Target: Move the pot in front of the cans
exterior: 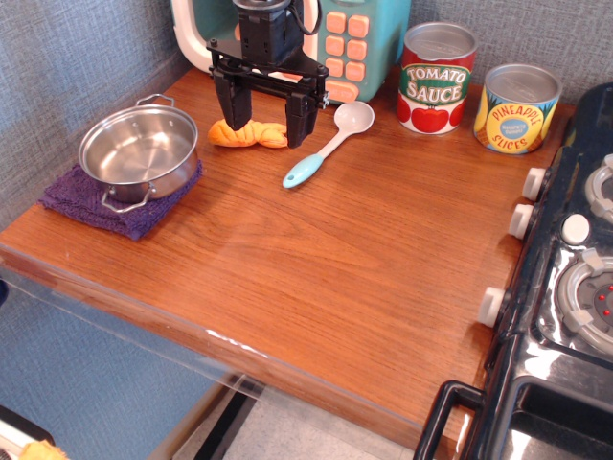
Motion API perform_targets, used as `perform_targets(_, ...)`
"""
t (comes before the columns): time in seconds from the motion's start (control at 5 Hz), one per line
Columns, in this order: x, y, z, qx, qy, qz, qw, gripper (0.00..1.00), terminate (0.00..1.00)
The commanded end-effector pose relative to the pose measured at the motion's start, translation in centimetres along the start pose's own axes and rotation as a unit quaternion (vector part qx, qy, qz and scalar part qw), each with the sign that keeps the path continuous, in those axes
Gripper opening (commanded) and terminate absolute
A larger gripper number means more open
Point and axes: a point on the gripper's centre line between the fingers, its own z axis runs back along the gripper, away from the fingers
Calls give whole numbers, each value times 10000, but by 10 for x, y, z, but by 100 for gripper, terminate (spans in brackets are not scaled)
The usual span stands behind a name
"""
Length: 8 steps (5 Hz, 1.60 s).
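Black and boxy, the gripper [261, 117] hangs at the upper middle of the frame with its two fingers spread wide and nothing between them. Its tips stand over an orange cloth-like lump [247, 134] on the table.

At the far left, the pot [139, 151] sits upright with its open mouth facing up and its inside bare. One wire handle points to the upper right toward the back wall, the other to the lower left toward the table's front edge, so the line through them runs diagonally. It rests on a purple cloth [115, 203], well apart from the cans.

Right of the gripper lies a spoon [329, 144] with a white bowl and a blue handle, the bowl toward the upper right. Behind it stands a teal toy appliance [369, 38] with orange buttons. Further right, at the back, the red tomato sauce can [437, 79] and the shorter yellow pineapple can [517, 108] stand upright side by side, apart.

A brown wooden table [316, 278] carries everything. Grey textured wall [57, 57] runs behind and to the left. A black toy stove [565, 287] with white knobs fills the right edge.
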Motion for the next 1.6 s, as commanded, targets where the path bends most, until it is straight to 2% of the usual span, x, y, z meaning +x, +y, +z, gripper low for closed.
perform_targets(0.0, 0, 0, 0, 0, 0, 0, 10000, 100, 0)
perform_targets(0.6, -20, 38, 20, -59, -385, 522, 9979, 100, 0)
perform_targets(0.8, -23, 44, 18, -69, -339, 580, 9977, 100, 0)
perform_targets(1.2, -25, 59, -2, 201, -97, 878, 9959, 100, 0)
perform_targets(1.4, -24, 62, -11, 225, 8, 959, 9951, 100, 0)
